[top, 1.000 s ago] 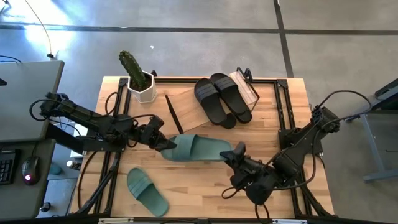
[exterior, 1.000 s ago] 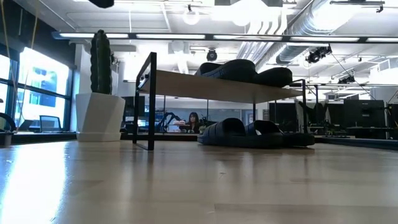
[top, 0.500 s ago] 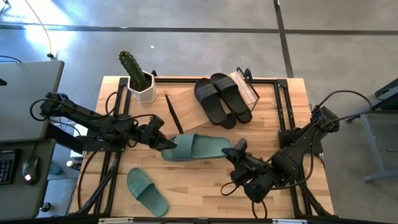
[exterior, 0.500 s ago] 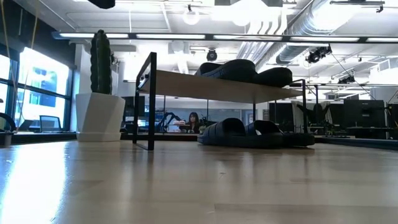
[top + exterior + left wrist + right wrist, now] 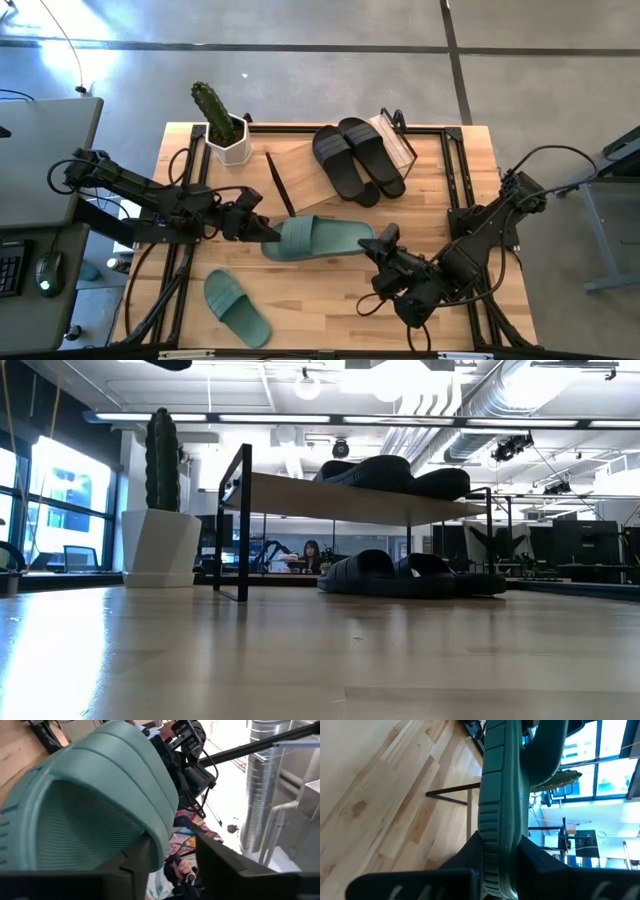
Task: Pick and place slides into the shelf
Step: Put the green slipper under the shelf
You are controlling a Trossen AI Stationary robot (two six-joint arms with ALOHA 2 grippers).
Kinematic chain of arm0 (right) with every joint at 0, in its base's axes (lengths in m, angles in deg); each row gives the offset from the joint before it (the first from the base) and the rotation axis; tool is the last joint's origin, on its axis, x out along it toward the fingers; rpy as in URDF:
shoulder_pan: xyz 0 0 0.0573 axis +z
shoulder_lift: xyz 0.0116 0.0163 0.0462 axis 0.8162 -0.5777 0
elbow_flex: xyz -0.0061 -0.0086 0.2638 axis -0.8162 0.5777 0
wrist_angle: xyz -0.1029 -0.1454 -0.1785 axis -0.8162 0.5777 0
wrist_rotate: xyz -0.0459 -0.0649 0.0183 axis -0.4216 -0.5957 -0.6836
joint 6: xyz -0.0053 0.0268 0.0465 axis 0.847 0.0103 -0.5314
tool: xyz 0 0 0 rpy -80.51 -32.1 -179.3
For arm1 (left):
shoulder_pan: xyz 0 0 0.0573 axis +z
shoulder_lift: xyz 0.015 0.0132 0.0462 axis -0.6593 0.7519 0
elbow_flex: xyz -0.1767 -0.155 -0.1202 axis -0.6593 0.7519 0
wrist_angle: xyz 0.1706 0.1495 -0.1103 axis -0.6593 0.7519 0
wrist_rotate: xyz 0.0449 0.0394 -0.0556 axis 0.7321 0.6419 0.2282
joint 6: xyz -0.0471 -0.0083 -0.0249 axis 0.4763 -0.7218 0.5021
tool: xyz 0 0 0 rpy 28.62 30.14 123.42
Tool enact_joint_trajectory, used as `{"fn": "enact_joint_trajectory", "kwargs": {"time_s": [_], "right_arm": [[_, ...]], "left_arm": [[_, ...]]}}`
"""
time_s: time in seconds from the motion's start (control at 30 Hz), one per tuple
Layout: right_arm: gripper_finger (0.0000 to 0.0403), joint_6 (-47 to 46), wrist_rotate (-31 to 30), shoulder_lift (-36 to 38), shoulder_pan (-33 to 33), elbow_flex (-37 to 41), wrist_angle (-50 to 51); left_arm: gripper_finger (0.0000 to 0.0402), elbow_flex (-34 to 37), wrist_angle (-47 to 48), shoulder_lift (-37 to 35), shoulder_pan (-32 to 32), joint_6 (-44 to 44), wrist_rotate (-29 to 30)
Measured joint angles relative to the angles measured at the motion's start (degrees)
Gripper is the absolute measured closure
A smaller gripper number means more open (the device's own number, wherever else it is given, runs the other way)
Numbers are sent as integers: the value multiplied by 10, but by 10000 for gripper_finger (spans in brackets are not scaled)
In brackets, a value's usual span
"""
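Observation:
A sage green slide (image 5: pixel 318 238) hangs in the air over the table's middle, between my two grippers. My right gripper (image 5: pixel 378 241) is shut on its right end. My left gripper (image 5: pixel 270 232) stands open around its left end (image 5: pixel 159 840), with a gap showing beside one finger (image 5: pixel 220 862). A second green slide (image 5: pixel 237 308) lies flat on the table at the near left. The shelf (image 5: pixel 350 495) stands at the far middle; two black slides (image 5: pixel 358 160) lie on its top board and two more (image 5: pixel 410 575) lie under it. My right gripper pinches the slide's right end (image 5: pixel 501 832) between its two fingers (image 5: pixel 472 852), one on the footbed side and one on the underside. The fingers come level from the table's right and lie along the slide. The slide is clear of the table. My left gripper: I cannot tell whether a finger touches the slide.
A white pot with a cactus (image 5: pixel 225 128) stands at the far left corner, beside the shelf. The dark bar at the shelf's left is its own end frame. Bare wood (image 5: pixel 320 300) lies along the near edge, between the second green slide and my right arm.
My right gripper has moved a little toward the slide's right end and taken hold of it. My left gripper has opened. The slide has stayed in the air, in about the same place.

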Motion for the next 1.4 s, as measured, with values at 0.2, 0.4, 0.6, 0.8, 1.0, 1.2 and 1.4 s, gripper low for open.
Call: {"fn": "enact_joint_trajectory", "kwargs": {"time_s": [0.2,0.4,0.6,0.8,1.0,1.2,1.4], "right_arm": [[366,-12,0,1,1,0,0],[366,-15,-11,1,13,0,22],[366,-102,2,2,30,0,95],[366,-239,68,2,38,0,165],[366,-472,183,0,42,0,266],[368,-667,225,-33,52,13,313],[368,-777,264,-97,62,60,307]], "left_arm": [[204,0,16,0,0,-11,2],[192,0,8,-4,0,-32,-8],[207,0,5,-32,0,-35,-18],[217,0,6,-72,0,-54,-2],[218,0,6,-96,0,-81,0],[218,0,13,-97,0,-97,-1],[218,0,21,-97,0,-97,-17]]}}
